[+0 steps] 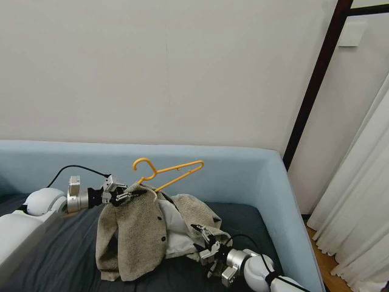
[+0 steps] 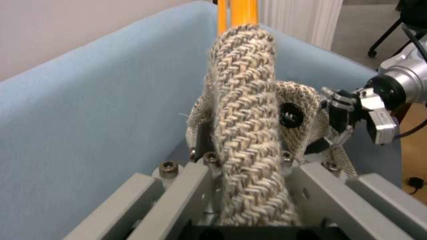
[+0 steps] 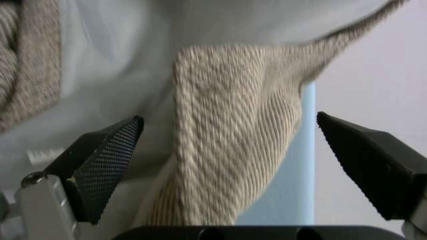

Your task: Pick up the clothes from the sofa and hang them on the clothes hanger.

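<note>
A beige herringbone-knit cardigan with dark buttons is held up over the dark seat of a light blue upholstered sofa. Its collar edge is clamped between the fingers of the left gripper. An orange plastic hanger is seen rising from the fabric just beyond that gripper. The right gripper is placed low at the garment's other side, its fingers spread wide, with a fold of knit lying loose between them.

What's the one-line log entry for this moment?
left gripper: shut on cardigan collar at orange hanger | right gripper: open around cardigan fabric | cardigan: draped down onto sofa
</note>
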### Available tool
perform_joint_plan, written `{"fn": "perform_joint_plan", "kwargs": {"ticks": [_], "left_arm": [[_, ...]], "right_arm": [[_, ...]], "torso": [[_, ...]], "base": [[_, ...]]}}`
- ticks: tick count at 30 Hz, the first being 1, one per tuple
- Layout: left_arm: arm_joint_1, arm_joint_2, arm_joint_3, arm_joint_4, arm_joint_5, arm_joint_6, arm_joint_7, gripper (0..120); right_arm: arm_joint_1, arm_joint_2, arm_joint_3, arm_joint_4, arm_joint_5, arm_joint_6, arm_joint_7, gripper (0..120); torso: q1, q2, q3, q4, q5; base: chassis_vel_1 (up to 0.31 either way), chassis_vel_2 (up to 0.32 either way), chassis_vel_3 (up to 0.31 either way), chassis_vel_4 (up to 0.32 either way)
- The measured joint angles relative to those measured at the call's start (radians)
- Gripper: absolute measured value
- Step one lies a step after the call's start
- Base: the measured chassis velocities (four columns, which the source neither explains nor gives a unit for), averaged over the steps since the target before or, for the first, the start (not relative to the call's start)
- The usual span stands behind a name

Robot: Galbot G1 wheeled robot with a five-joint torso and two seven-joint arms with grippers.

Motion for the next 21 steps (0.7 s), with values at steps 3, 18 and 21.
{"fn": "perform_joint_plan", "kwargs": {"ticks": [3, 18, 21], "left_arm": [[0.010, 0.000, -0.009, -0.005, 0.000, 0.000, 0.001, 4], [0.040, 0.005, -0.032, -0.018, 0.000, -0.005, 0.003, 4], [0.043, 0.006, -0.033, -0.018, 0.000, -0.014, 0.003, 4]], "right_arm": [[-0.001, 0.000, 0.000, -0.002, 0.000, -0.028, 0.031, 100], [0.004, 0.027, -0.042, -0.008, 0.156, 0.009, 0.117, 63], [0.005, 0.027, -0.037, -0.007, 0.174, 0.016, 0.093, 48]], "torso": [[0.000, 0.000, 0.000, 0.0000, 0.0000], [0.000, 0.000, 0.000, 0.0000, 0.0000], [0.000, 0.000, 0.000, 0.0000, -0.0001]], "base": [[0.000, 0.000, 0.000, 0.000], [0.000, 0.000, 0.000, 0.000], [0.000, 0.000, 0.000, 0.000]]}}
